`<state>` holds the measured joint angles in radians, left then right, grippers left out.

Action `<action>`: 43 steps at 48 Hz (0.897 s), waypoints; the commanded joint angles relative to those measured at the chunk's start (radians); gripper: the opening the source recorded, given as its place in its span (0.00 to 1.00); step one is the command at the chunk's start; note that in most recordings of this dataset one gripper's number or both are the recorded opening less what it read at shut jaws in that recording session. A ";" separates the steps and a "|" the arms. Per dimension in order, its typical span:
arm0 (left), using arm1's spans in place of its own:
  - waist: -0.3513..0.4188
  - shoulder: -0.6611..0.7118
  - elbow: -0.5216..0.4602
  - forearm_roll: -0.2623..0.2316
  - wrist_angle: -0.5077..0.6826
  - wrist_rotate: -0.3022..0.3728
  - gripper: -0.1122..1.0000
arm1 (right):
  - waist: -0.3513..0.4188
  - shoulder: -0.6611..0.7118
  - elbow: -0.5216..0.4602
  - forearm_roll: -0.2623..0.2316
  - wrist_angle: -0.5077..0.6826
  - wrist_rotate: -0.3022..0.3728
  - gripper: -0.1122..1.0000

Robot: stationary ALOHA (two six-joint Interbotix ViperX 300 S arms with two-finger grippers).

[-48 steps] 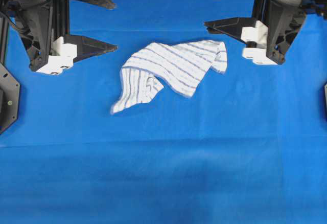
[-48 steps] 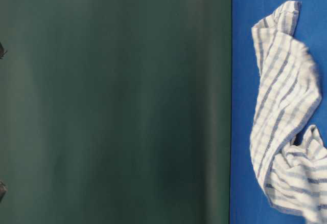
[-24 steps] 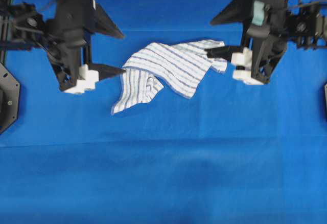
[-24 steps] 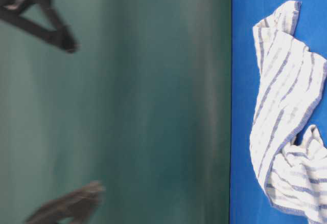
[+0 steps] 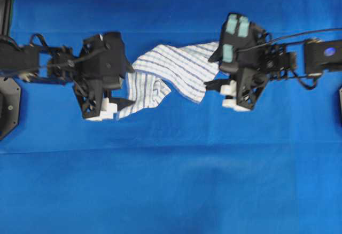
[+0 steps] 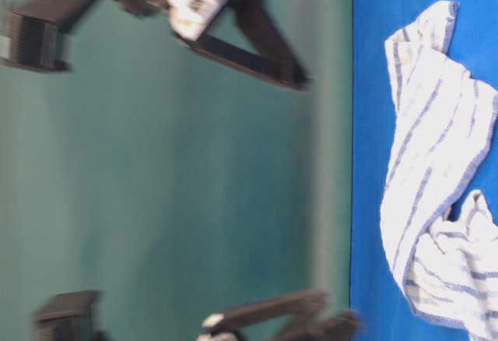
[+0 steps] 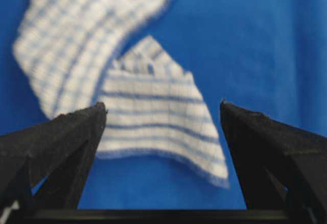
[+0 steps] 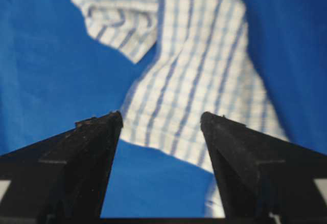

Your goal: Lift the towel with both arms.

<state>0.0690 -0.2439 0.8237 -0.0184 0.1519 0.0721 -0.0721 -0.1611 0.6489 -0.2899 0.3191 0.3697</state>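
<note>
I have the towel (image 5: 173, 73) lying crumpled on the blue tablecloth (image 5: 171, 180) that covers the surface, a little above the middle of my overhead view. It is folded over itself: a broad striped band runs from upper left down to lower right, and a smaller flap hangs toward the lower left corner.

My left end effector (image 5: 126, 87) sits at the towel's left end, its white block (image 5: 104, 111) just beside the lower flap. In the left wrist view the left end effector (image 7: 163, 109) has its two pointed black fingers (image 7: 66, 132) spread wide, and the striped corner of the towel (image 7: 153, 116) lies between them, below the tips. I see no fabric pinched; the jaws stand apart with the cloth in the gap.

My right end effector (image 5: 212, 71) is at the towel's right end, with its pale teal pads (image 5: 235, 31) facing up in the overhead view. From the right wrist camera the right end effector (image 8: 161, 116) is likewise spread open, and the towel (image 8: 199, 75) runs up and away between the fingers (image 8: 92, 147), its lower edge lying just past the tips. It grips nothing.

In the table-level view both arms are blurred: one (image 6: 210, 6) at the top and one (image 6: 280, 318) at the bottom, both close to the tablecloth's edge (image 6: 366, 162). I cannot tell from there whether either touches the cloth. The towel (image 6: 436, 170) lies flat there, not lifted.
</note>
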 commanded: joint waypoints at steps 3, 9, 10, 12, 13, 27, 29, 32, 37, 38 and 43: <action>-0.012 0.074 0.017 -0.002 -0.092 0.000 0.91 | 0.000 0.066 0.000 0.002 -0.077 0.014 0.69; -0.023 0.150 0.032 -0.002 -0.170 0.000 0.91 | 0.002 0.133 0.000 0.002 -0.115 0.025 0.69; -0.026 0.167 0.034 -0.003 -0.189 0.000 0.91 | 0.000 0.146 0.000 0.002 -0.121 0.026 0.69; -0.029 0.192 0.037 -0.003 -0.210 0.000 0.91 | 0.002 0.175 -0.002 0.002 -0.141 0.031 0.69; -0.029 0.204 0.038 -0.002 -0.221 0.000 0.91 | 0.000 0.186 -0.002 0.002 -0.150 0.032 0.69; -0.029 0.328 0.046 -0.003 -0.287 0.000 0.91 | 0.002 0.327 -0.014 0.011 -0.232 0.037 0.69; -0.029 0.336 0.048 -0.002 -0.291 0.000 0.91 | 0.002 0.337 -0.017 0.014 -0.232 0.037 0.69; -0.029 0.344 0.046 -0.003 -0.299 0.000 0.91 | 0.002 0.348 -0.017 0.015 -0.232 0.037 0.69; -0.029 0.347 0.048 -0.002 -0.302 0.000 0.91 | 0.002 0.354 -0.017 0.014 -0.229 0.037 0.69; -0.031 0.347 0.048 -0.003 -0.302 0.000 0.91 | 0.002 0.354 -0.017 0.015 -0.227 0.037 0.69; -0.029 0.348 0.048 -0.003 -0.302 0.002 0.90 | 0.002 0.353 -0.017 0.015 -0.225 0.037 0.69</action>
<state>0.0399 0.1074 0.8759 -0.0199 -0.1473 0.0706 -0.0721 0.2010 0.6443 -0.2777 0.0951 0.4050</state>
